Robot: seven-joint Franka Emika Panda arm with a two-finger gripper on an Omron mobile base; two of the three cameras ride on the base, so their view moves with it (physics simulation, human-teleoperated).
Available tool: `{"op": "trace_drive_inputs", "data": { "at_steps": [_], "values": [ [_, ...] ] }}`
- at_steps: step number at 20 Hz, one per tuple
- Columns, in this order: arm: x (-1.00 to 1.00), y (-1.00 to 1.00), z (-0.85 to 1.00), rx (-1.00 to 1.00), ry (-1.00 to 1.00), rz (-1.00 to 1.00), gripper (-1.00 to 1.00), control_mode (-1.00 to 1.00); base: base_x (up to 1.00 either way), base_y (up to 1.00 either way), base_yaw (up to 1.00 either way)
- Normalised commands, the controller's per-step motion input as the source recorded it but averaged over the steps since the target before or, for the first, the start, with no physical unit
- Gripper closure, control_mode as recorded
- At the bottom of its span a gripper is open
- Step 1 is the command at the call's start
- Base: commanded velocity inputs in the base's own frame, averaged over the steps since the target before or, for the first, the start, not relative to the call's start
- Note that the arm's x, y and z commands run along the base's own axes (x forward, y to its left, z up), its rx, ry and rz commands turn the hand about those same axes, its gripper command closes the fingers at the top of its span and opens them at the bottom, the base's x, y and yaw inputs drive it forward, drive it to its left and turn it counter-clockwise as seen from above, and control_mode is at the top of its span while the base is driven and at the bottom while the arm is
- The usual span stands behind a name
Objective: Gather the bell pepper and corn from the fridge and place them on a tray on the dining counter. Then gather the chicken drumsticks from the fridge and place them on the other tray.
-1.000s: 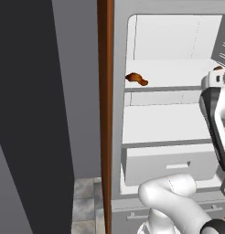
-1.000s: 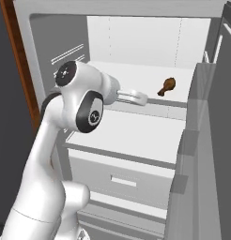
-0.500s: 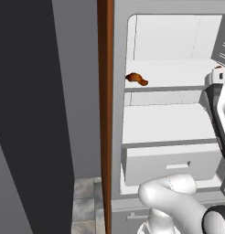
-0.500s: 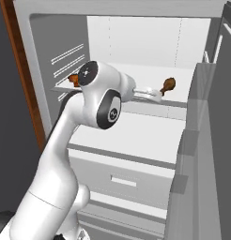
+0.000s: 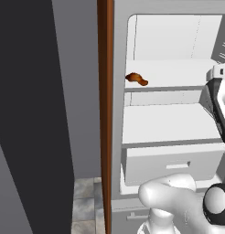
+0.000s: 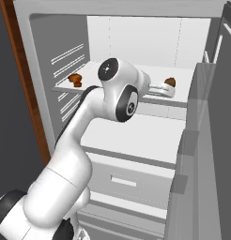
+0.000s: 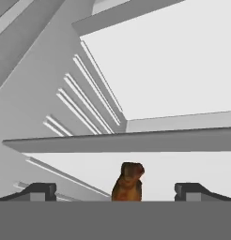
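Orange-brown drumstick (image 7: 128,182) sits between the spread fingertips (image 7: 41,190) in the hand view, on a white shelf (image 6: 183,75) of the fridge (image 5: 121,55). A second ago the arm was bent further left; now it reaches toward the right-hand drumstick (image 6: 170,82). The other drumstick (image 6: 75,79) lies at the shelf's left edge. The gripper (image 7: 115,192) is wide open, holding nothing.
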Motion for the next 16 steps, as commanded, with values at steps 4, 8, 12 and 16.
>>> {"op": "trace_drive_inputs", "data": {
  "at_steps": [4, 8, 12, 16],
  "values": [
    [0.39, -0.28, 0.0, 0.0, 0.0, 0.0, -1.0, -1.0, 0.0, 0.0, 0.0],
    [0.46, -0.18, 0.0, 0.0, 0.02, 0.0, -1.0, -1.0, 0.0, 0.0, 0.0],
    [0.46, -0.03, -0.01, 0.01, 0.0, 0.0, -1.0, -1.0, 0.0, 0.0, 0.0],
    [0.39, -0.07, -0.05, 0.01, 0.0, 0.0, -1.0, -1.0, 0.0, 0.0, 0.0]
  ]
}}
